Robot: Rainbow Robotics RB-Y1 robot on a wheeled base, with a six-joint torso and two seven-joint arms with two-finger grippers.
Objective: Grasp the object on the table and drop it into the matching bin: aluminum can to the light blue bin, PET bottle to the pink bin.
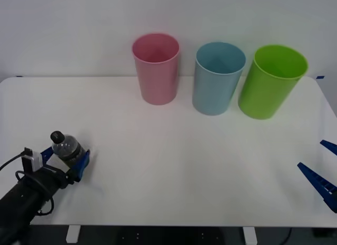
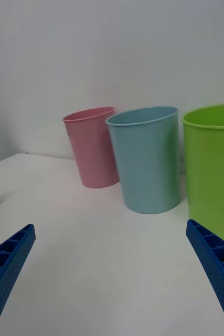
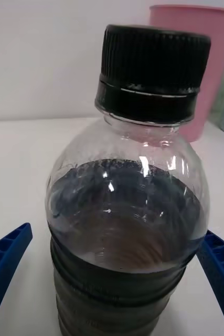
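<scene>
A small clear PET bottle (image 1: 66,146) (image 3: 127,210) with a black cap and a dark label stands upright near the front left of the white table (image 1: 174,166). My left gripper (image 1: 67,156) (image 3: 117,235) is open around its lower body, one blue finger on each side and a gap visible at one finger. The pink bin (image 1: 156,68) (image 2: 93,147) (image 3: 216,63) stands at the back, left of the light blue bin (image 1: 217,79) (image 2: 148,157). At the table's right edge my right gripper (image 1: 311,154) (image 2: 110,226) is open with nothing between its fingers.
A lime green bin (image 1: 271,81) (image 2: 214,163) stands right of the light blue one, the three in a row near the back edge. A wide stretch of bare tabletop lies between the bottle and the bins. A white wall rises behind.
</scene>
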